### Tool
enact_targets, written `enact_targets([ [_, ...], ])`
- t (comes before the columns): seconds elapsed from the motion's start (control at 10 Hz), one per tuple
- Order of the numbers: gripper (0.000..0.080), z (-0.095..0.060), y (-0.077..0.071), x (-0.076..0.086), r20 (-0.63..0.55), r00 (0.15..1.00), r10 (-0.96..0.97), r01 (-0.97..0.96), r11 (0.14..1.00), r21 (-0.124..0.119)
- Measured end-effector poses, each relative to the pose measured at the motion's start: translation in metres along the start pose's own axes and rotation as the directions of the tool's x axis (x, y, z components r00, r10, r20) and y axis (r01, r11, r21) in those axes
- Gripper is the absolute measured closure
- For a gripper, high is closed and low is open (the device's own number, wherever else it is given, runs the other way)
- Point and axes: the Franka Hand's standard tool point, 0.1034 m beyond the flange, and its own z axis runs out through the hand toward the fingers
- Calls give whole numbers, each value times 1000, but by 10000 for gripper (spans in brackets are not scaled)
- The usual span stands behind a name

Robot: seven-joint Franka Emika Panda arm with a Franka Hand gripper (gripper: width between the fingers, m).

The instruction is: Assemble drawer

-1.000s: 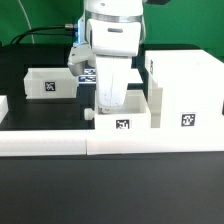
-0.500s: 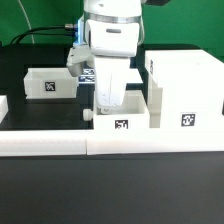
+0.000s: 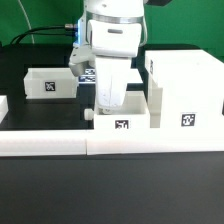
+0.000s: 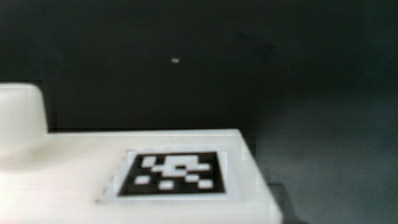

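The large boxy white plastic drawer housing (image 3: 185, 85) stands at the exterior view's right: rigid, likely light and slick. Just beside it, a small open-top white tray (image 3: 135, 118) offers thin walls to pinch; a second white tray (image 3: 45, 82) lies well apart. The two-finger gripper (image 3: 105, 103) hangs at the nearer tray; I cannot tell how far open it is. The black-and-white square tags (image 4: 173, 172) carry no readable writing

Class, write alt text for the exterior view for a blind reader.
A white robot arm reaches down, its gripper at a small open-top tray on a black table. A large boxy housing stands at the exterior view's right of it, a second tray farther left, and a low white wall crosses the front.
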Motion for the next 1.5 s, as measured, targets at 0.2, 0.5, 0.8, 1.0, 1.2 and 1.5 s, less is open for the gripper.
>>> enact_targets([
  [0.2, 757, 0, 0, 2, 0, 1000, -2, 2, 1000, 1],
  [0.5, 757, -1, 0, 2, 1, 1000, 1, -1, 1000, 3],
  [0.8, 757, 0, 0, 5, 15, 1000, 26, -27, 1000, 1],
  [1.0, 757, -1, -3, 14, 48, 999, -3, 2, 1000, 5],
  [1.2, 757, 0, -3, 11, 47, 999, 5, -5, 1000, 5],
  [1.5, 757, 0, -3, 13, 52, 999, -9, 9, 1000, 7],
])
